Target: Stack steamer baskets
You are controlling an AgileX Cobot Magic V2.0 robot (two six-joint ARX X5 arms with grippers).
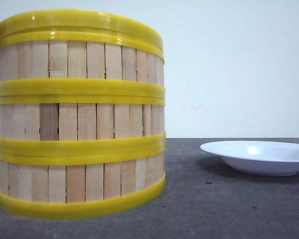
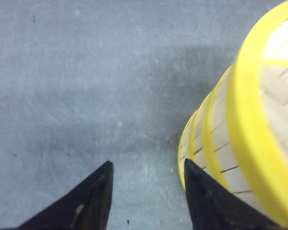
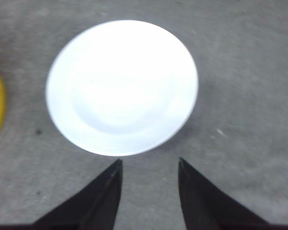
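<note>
We see the three steamer baskets (image 1: 79, 119) stacked in one column on the grey table (image 1: 214, 209), left of the white plate (image 1: 259, 157). Our left gripper (image 2: 146, 191) hangs open and empty just beside the stack, and our right gripper (image 3: 149, 184) hangs open and empty near the plate.

I can read no text, label, brand, number or sign anywhere in my three views. The steamer baskets (image 1: 79, 119) show me only bare wood slats and plain yellow rims, and the white plate (image 3: 122, 86) is unmarked, as is the grey table (image 1: 229, 209)
</note>
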